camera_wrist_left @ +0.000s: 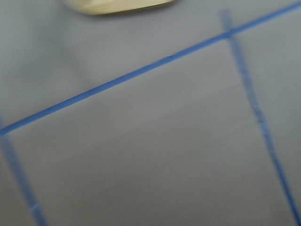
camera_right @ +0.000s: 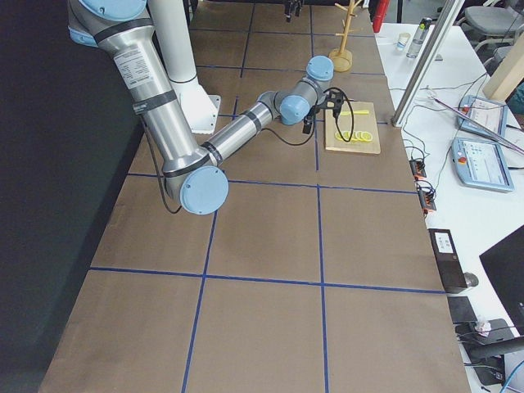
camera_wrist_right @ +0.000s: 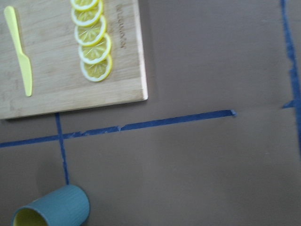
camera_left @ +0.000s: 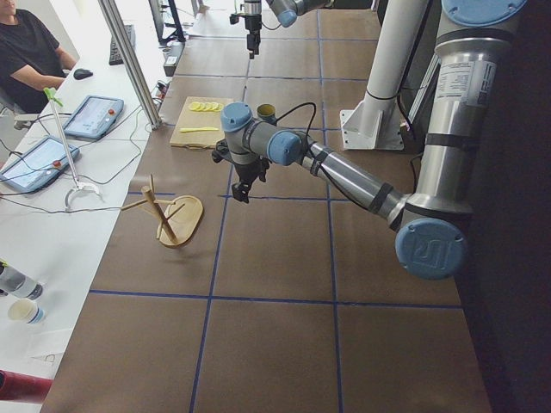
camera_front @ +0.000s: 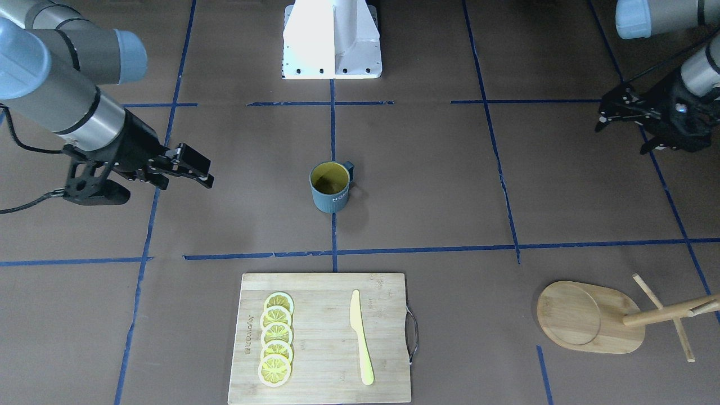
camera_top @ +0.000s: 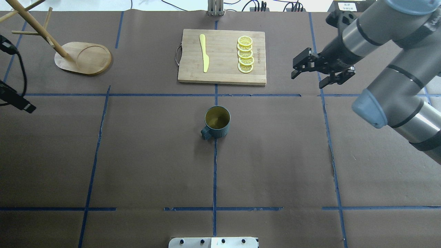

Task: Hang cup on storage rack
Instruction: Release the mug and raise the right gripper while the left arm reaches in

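Observation:
The dark teal cup point(camera_front: 331, 187) with a yellow inside stands upright at the table's middle, handle toward the robot's left; it also shows in the overhead view point(camera_top: 217, 121) and at the bottom left of the right wrist view point(camera_wrist_right: 51, 207). The bamboo storage rack point(camera_front: 590, 318) stands at the far left corner point(camera_top: 84, 58), with its post and pegs empty. My right gripper point(camera_top: 307, 80) hovers open and empty to the right of the cutting board, well away from the cup. My left gripper point(camera_front: 620, 140) is open and empty near the table's left edge, between the rack and the robot's side of the table.
A rectangular bamboo cutting board point(camera_top: 222, 74) lies beyond the cup, holding a yellow knife point(camera_top: 204, 53) and a row of lemon slices point(camera_top: 245, 54). Blue tape lines cross the brown table. The left wrist view is blurred, showing only table and the rack base's edge point(camera_wrist_left: 117, 4).

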